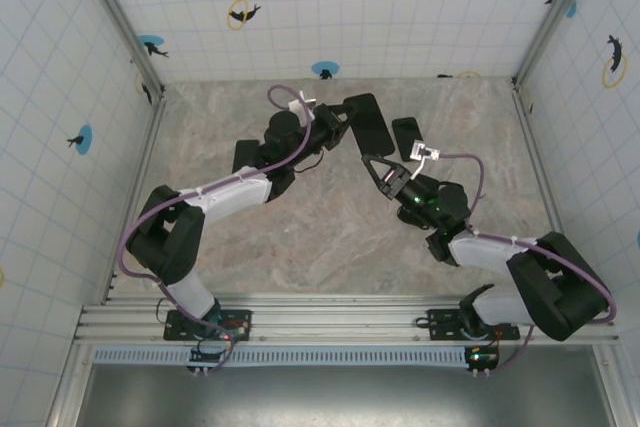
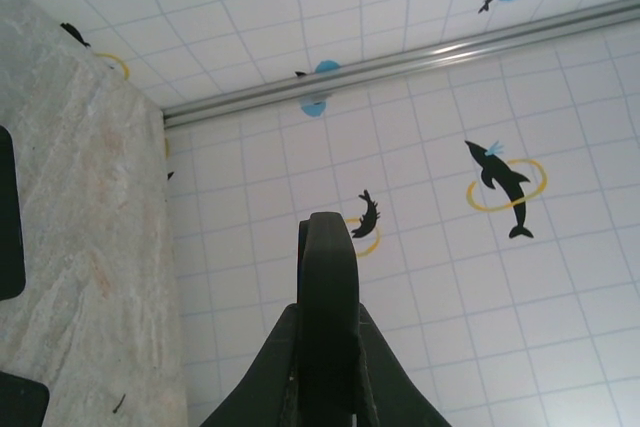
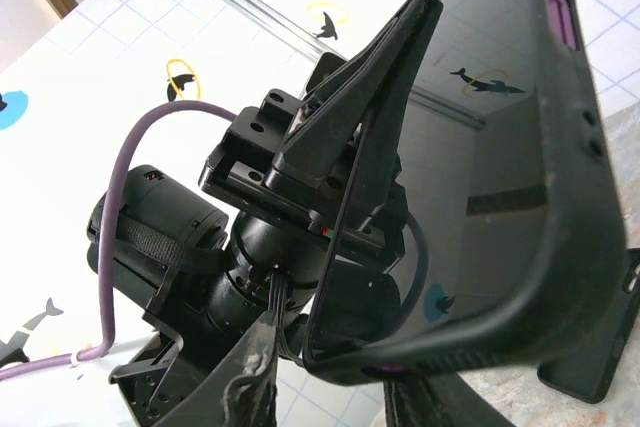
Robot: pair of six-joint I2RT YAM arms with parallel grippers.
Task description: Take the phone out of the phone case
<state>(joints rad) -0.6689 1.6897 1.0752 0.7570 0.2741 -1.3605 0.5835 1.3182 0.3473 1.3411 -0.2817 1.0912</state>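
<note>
right pincer (image 3: 330, 387): its two fingers stand apart at the bottom of the right wrist view, with the lower corner of the phone case between them. i cannot tell if they press on it.
phone case (image 3: 560, 197): black, with a thick rim and purple side buttons (image 3: 560, 17). it is held up off the table, tilted, just in front of the right wrist camera.
phone (image 3: 470, 147): a glossy dark face inside the rim mirrors the wall tiles and one dolphin. it looks like the screen, seated in the case, but i am not sure.
left pincer (image 3: 415, 27): closed on the upper edge of the phone case. in the left wrist view a thin black edge stands upright between its fingers.
left arm (image 1: 230, 192): reaches from the near left to the middle of the table, with a purple cable (image 3: 115, 247) along it.
black slab (image 1: 407, 137): flat, just to the right of the held case, and its corner seems to rest on the table. i cannot tell what it is.
table (image 1: 300, 237): marble-pattern top.
walls (image 1: 330, 7): white tiles with dolphin marks.
</note>
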